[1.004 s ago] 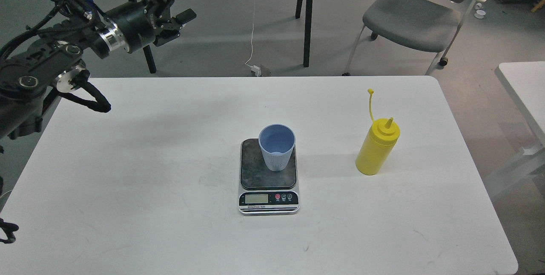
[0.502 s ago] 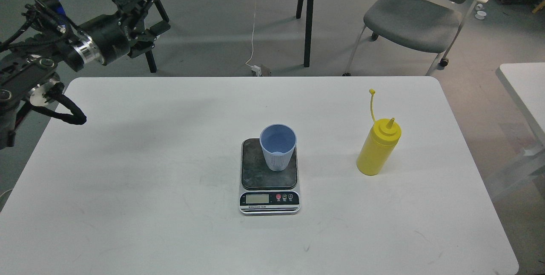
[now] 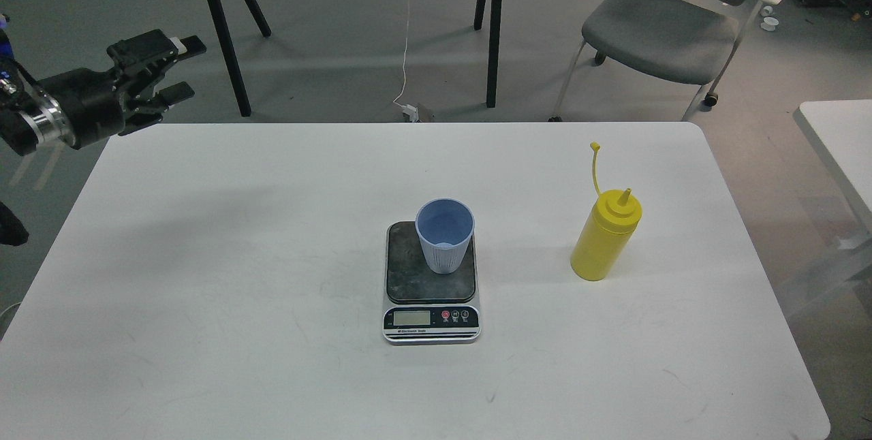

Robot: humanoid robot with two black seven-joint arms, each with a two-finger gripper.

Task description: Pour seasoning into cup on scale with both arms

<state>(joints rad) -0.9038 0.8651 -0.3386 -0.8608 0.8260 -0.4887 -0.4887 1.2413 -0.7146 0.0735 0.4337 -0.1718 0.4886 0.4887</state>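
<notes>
The light blue-grey ribbed cup (image 3: 444,234) stands upright on the dark platform of the scale (image 3: 430,285) in the middle of the white table (image 3: 238,276). The yellow seasoning bottle (image 3: 605,236) stands upright to the right of the scale, its cap strap sticking up, nozzle uncovered. My left gripper (image 3: 182,69) is at the far left, beyond the table's back left corner, with its two fingers apart and nothing between them. It is far from the cup and the bottle. My right arm and gripper are out of view.
A grey office chair (image 3: 664,28) stands behind the table at the back right. Black legs of a stand (image 3: 492,24) and a hanging white cable (image 3: 405,38) are behind the table. Another white table's edge (image 3: 838,147) is at the far right.
My left arm has pulled back to the left and downward, out of most of the view. The cup, scale and bottle have not moved.
</notes>
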